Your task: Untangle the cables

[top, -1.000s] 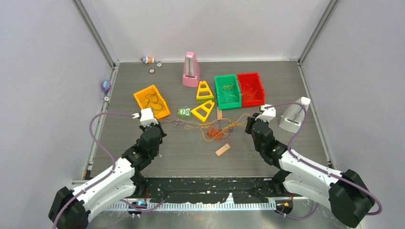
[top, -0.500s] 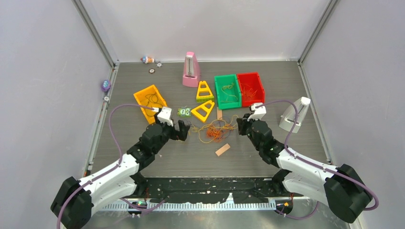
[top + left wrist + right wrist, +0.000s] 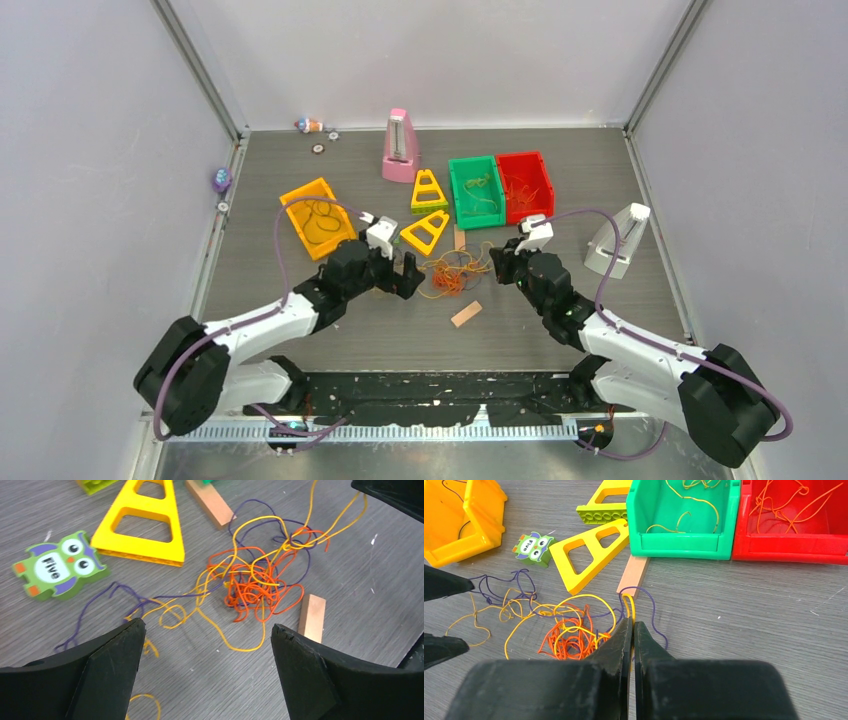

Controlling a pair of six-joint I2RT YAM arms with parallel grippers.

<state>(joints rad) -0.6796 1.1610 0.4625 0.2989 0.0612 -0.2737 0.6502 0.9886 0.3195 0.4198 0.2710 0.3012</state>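
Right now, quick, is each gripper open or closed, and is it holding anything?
Left gripper: open, jaws wide apart, holding nothing.
Right gripper: closed, jaws pinching a yellow cable.

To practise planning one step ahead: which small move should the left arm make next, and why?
Probably lower the open left fingers and close on the yellow cord lying between them: the right fingers pinch a strand of the tangle, so pulling apart could loosen it.
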